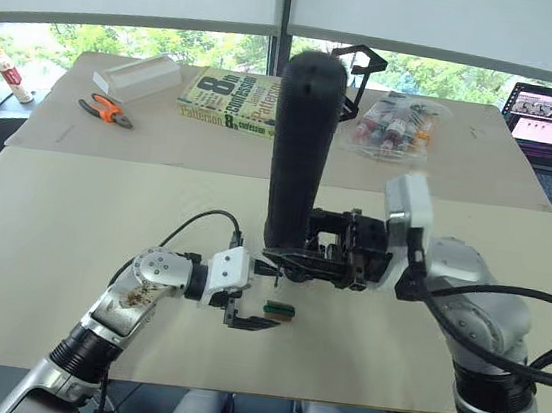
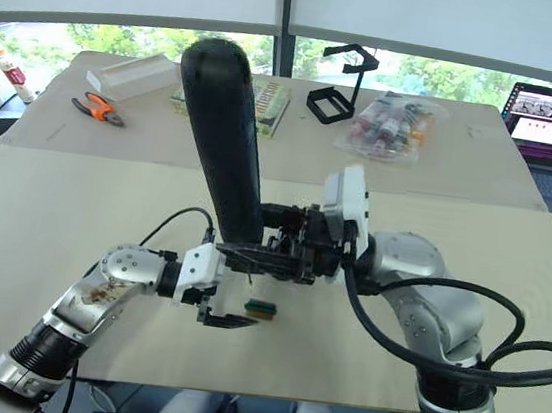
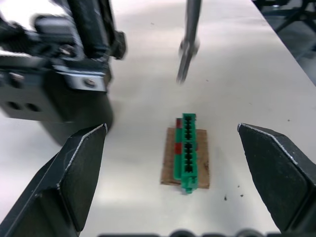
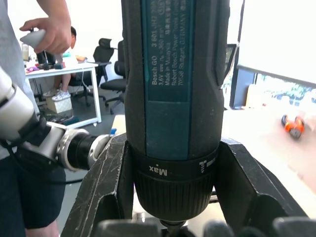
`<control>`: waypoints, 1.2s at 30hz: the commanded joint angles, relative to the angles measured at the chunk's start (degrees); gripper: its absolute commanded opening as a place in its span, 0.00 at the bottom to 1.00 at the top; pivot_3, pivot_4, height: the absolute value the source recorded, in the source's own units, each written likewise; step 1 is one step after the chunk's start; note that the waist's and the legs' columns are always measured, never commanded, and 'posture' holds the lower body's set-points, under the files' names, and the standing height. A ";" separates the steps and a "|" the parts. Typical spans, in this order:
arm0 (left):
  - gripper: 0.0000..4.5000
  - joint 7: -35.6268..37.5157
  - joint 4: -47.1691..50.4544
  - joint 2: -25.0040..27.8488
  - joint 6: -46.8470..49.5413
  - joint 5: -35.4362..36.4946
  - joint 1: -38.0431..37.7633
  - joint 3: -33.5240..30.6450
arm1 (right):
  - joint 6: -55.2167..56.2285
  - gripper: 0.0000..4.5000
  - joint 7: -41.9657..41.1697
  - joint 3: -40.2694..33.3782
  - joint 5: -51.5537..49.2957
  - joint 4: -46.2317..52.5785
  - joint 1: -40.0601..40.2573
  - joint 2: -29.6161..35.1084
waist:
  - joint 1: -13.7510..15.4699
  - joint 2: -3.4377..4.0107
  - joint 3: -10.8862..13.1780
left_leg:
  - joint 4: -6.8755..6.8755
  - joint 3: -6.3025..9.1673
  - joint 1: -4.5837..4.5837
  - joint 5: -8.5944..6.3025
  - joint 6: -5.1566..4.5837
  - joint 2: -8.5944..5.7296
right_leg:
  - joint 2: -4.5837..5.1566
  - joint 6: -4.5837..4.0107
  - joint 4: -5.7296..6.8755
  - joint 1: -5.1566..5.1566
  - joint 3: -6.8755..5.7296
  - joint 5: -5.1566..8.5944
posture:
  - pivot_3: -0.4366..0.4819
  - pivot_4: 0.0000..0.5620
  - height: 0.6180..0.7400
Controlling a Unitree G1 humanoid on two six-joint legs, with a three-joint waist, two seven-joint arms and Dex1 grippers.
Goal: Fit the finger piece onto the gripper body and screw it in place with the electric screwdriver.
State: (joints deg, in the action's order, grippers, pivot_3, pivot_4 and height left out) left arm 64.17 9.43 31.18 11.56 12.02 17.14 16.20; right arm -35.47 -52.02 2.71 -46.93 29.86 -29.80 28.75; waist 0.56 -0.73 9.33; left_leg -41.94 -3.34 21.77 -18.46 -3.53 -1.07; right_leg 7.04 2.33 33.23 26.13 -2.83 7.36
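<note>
While right pincer point(image 1: 295, 259) clamps electric screwdriver point(image 1: 301, 149); left pincer point(image 1: 254, 322) agape.

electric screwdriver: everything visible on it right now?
The electric screwdriver is a thick black cylinder with a rounded top, plastic by its look. It stands nearly upright above the beige table, leaning slightly. The right hand is shut on its lower collar, marked "Max". A dark teal label reads "Bosch GO". Its thin metal bit points down and hangs above the table near a small green-and-brown block, apart from it. The left hand is open around that block.
</note>
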 commanded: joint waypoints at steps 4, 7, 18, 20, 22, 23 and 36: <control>1.00 -4.12 4.27 -0.83 4.60 3.66 -0.48 -3.63 | -3.48 0.42 3.03 -4.72 -6.80 1.98 -4.98 2.09 | -0.02 0.00 0.00 | 0.00 0.00 0.01 0.00 0.00 0.00 | 0.00 0.00 -0.01 0.00 0.00 0.00 | 0.48 0.27 1.00; 1.00 -8.31 3.71 -1.54 4.88 2.04 -2.06 -4.63 | -4.42 0.42 3.58 -5.17 -7.73 1.64 -5.86 2.83 | -0.04 0.00 0.00 | 0.01 0.00 0.01 0.00 0.00 -0.01 | -0.01 0.00 -0.01 0.00 -0.01 0.00 | 0.48 0.27 1.00; 1.00 -18.84 -4.00 -9.82 2.53 -5.14 1.46 -1.38 | -4.33 0.42 3.63 -4.96 -7.58 0.89 -5.89 3.63 | 0.12 -0.01 0.00 | 0.00 -0.01 0.06 -0.01 -0.03 -0.05 | 0.00 0.00 -0.02 -0.03 -0.01 -0.01 | 0.48 0.27 1.00; 1.00 -19.27 -5.59 -11.19 1.82 -5.68 2.33 -0.61 | -4.24 0.42 3.58 -5.04 -7.49 0.99 -5.52 3.80 | 0.11 -0.01 0.00 | 0.00 -0.01 0.06 -0.02 -0.03 -0.05 | 0.00 0.01 -0.01 -0.03 -0.02 -0.01 | 0.48 0.27 1.00; 1.00 -19.31 -6.76 -11.96 1.31 -6.13 2.85 -0.12 | -4.18 0.42 3.58 -5.09 -7.48 1.13 -5.27 3.91 | 0.09 -0.01 0.00 | 0.01 -0.01 0.08 -0.02 -0.03 -0.05 | -0.01 0.01 0.00 -0.03 -0.03 -0.01 | 0.48 0.27 1.00; 1.00 -19.21 -7.37 -12.25 0.93 -6.31 3.13 0.19 | -4.15 0.42 3.62 -5.09 -7.44 1.19 -5.15 3.93 | 0.05 -0.01 0.00 | 0.01 -0.01 0.08 -0.02 -0.04 -0.05 | -0.01 0.01 0.00 -0.03 -0.03 -0.01 | 0.48 0.27 1.00; 0.50 -14.20 -15.57 -13.89 -4.86 -6.55 7.18 2.69 | -4.18 0.42 4.67 -4.95 -7.34 1.55 -5.25 3.98 | 0.11 -0.02 0.00 | 0.00 -0.02 0.08 -0.03 -0.07 -0.03 | 0.00 0.01 -0.03 -0.03 -0.01 -0.01 | 0.48 0.27 1.00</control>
State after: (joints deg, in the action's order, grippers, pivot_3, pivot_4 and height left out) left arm 48.34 -6.13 17.18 8.74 5.53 23.54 18.38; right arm -40.45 -47.49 -0.54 -53.02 29.64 -33.30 32.64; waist 0.67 -0.75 9.32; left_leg -41.95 -3.35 21.85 -18.50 -3.60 -1.10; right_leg 7.04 2.34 33.20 26.11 -2.85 7.35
